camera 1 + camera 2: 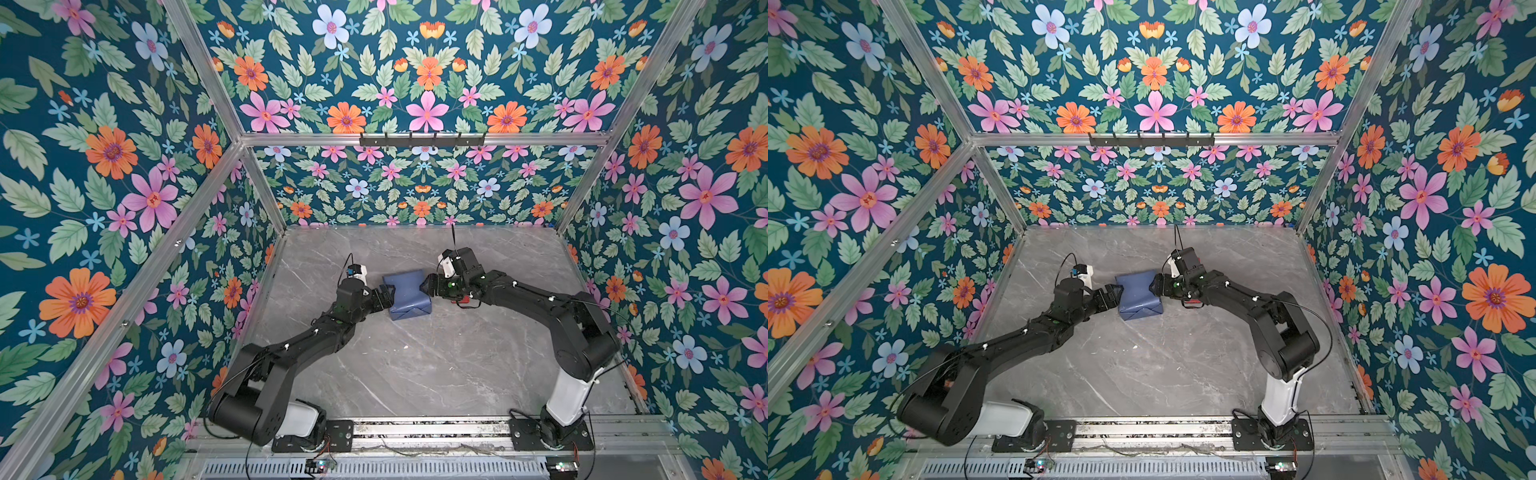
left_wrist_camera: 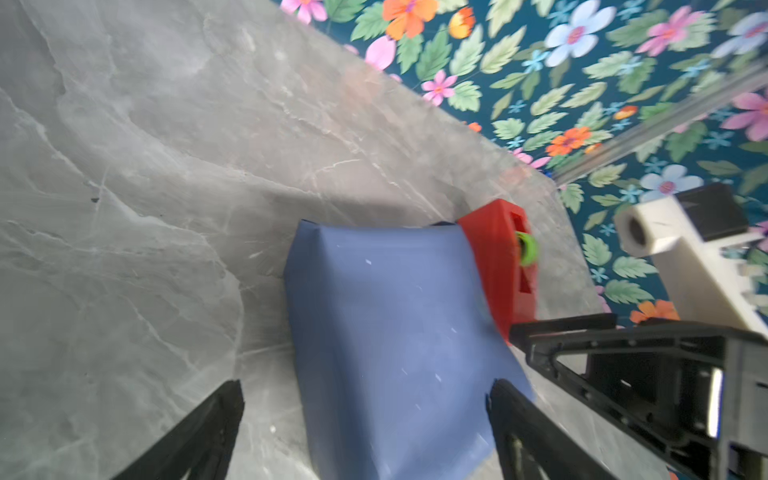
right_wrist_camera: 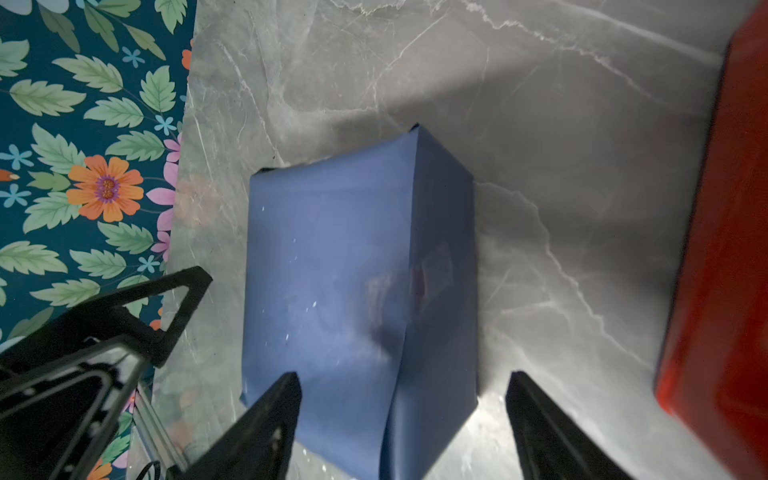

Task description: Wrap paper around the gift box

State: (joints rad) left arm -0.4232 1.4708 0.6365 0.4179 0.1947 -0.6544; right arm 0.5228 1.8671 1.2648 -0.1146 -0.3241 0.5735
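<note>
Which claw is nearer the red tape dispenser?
The right claw: the dispenser lies under its wrist, on the right of the blue paper. The left claw is across the paper from it.

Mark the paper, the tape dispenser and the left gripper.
paper [image 1: 407, 293]: in a top view, upper face.
tape dispenser [image 2: 490, 266]: left wrist view, red side.
left gripper [image 2: 365, 388]: left wrist view, on one of the jaws.

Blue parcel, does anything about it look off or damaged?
Yes. The paper is pinched inward on both sides, giving it a waisted shape in both top views, and a dented crease shows near the right gripper.
</note>
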